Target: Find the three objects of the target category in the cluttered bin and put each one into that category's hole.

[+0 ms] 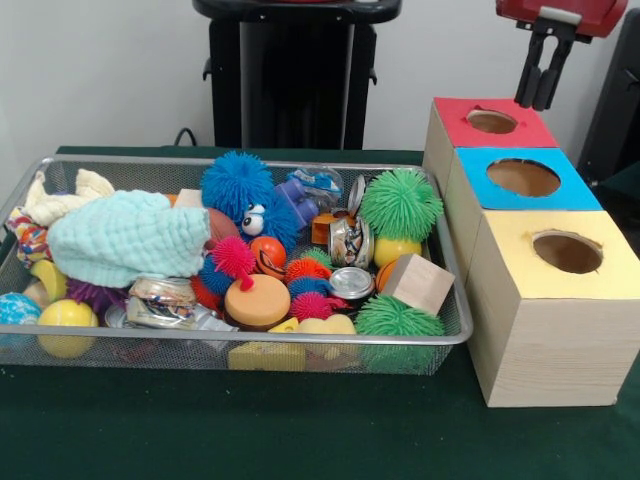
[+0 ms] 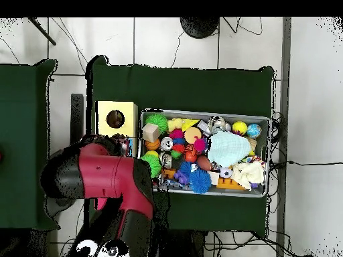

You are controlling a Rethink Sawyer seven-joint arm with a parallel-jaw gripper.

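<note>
A wire mesh bin (image 1: 250, 342) holds a jumble of toys: two green spiky balls (image 1: 400, 203) (image 1: 398, 318), a blue fuzzy creature with eyes (image 1: 238, 185), a pink spiky ball (image 1: 235, 257), a wooden block (image 1: 418, 283), small metal tins (image 1: 351, 282), yellow balls (image 1: 66, 315) and a pale blue cloth (image 1: 125, 238). To the bin's right stand three wooden boxes with holes on top: red (image 1: 455, 112), blue (image 1: 585, 192) and yellow (image 1: 510, 250). My gripper (image 1: 540, 100) hangs to the right of the red box's hole, shut, with nothing visible in it. In the overhead view my arm (image 2: 107, 177) hides the gripper.
The boxes stand in a row tight against the bin's right end. Overhead, only the yellow box (image 2: 104, 110) shows beside the bin (image 2: 269, 154); the arm covers the other two. A green cloth covers the table (image 1: 300, 430). A black stand (image 1: 290, 80) rises behind the bin.
</note>
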